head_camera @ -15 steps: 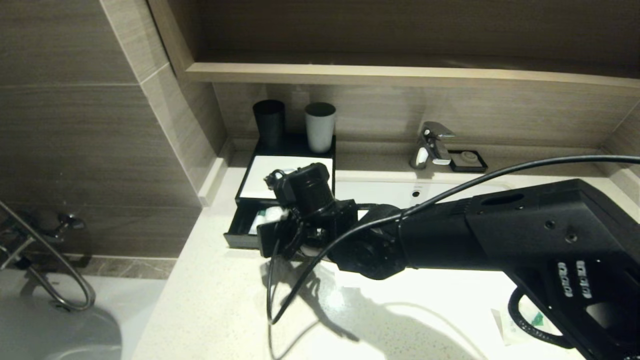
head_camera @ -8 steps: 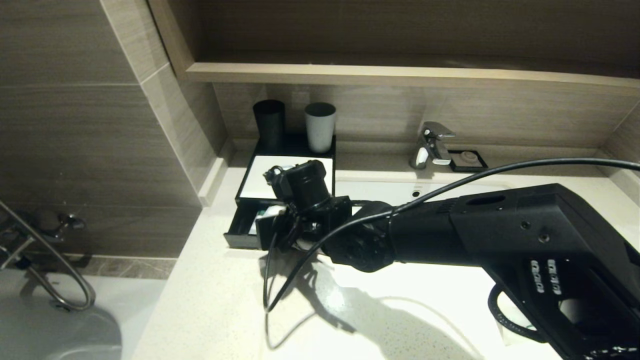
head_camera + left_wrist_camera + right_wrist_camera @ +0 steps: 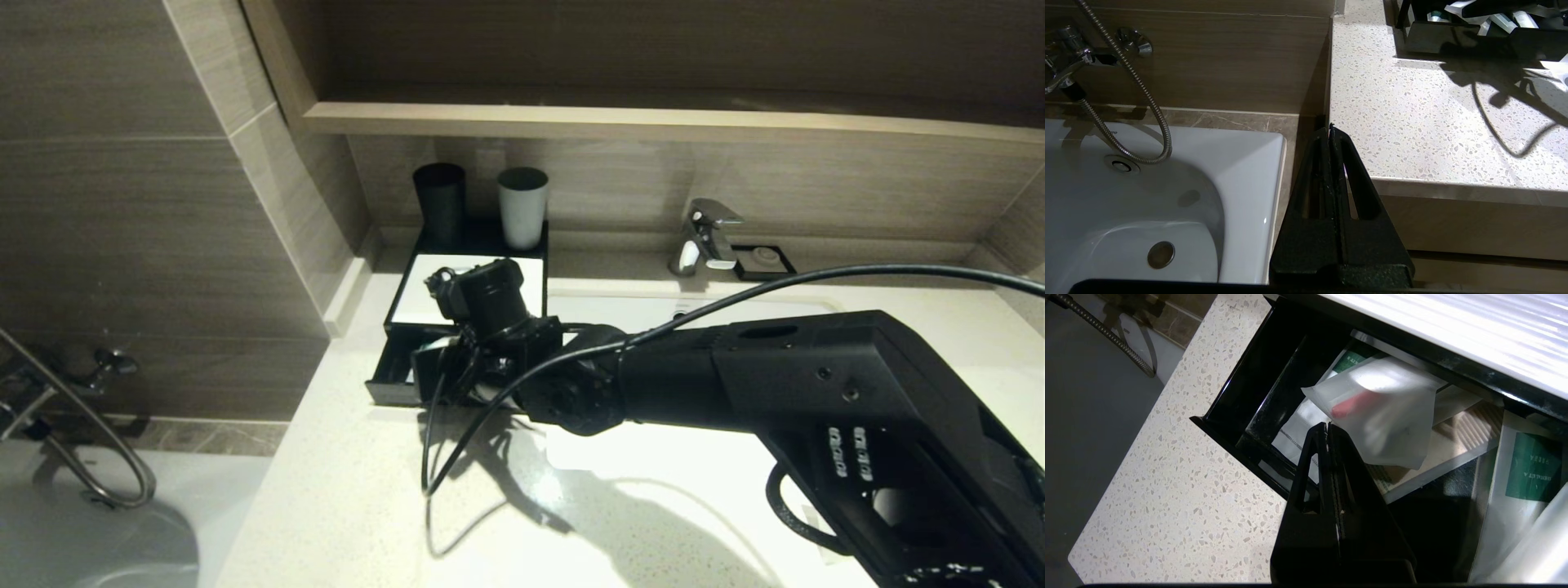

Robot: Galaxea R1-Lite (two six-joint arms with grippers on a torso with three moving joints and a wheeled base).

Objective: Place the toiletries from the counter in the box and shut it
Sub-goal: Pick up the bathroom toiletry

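Over the open drawer (image 3: 1241,412) of the box (image 3: 457,294), the right gripper (image 3: 1329,428) pinches the pink-stick packet (image 3: 1384,416) in closed fingers; released askew, it could jam the drawer's closing.

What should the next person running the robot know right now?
Right gripper: shut, apparently pinching the small clear plastic packet with a pink stick by its edge, above the open drawer.
Left gripper: shut, empty, parked beside the edge of the pale speckled stone counter, over the white bathtub.
Done: at least two clear green-marked packets lie in the drawer of the low black rectangular box with a white panel.
Left: release the pink-stick packet into the drawer, check the counter hidden under the right arm for more packets, then push the drawer shut.
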